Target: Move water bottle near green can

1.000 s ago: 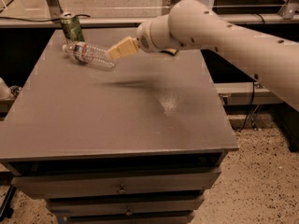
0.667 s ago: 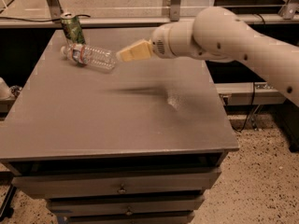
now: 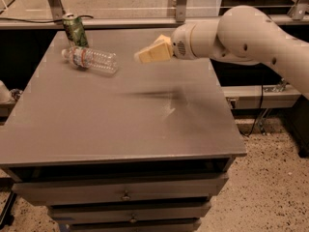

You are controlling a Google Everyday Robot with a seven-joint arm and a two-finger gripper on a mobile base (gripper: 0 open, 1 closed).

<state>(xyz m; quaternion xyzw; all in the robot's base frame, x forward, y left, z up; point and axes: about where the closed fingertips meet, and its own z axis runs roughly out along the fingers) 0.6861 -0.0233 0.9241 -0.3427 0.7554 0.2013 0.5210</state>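
Clear ribbed plastic water bottle (image 3: 91,60) lies just beside the green metal can (image 3: 75,30) on the grey bench (image 3: 120,129): seemingly done. My claw (image 3: 138,57) hovers apart, empty; how open, I cannot tell.

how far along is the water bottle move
Done, it seems: the water bottle lies on its side on the table, its cap end close to the base of the upright green can. In hand: nothing visible; the gripper hangs over the table to the right of the bottle, apart from both. Left: probably only clearing the arm away.
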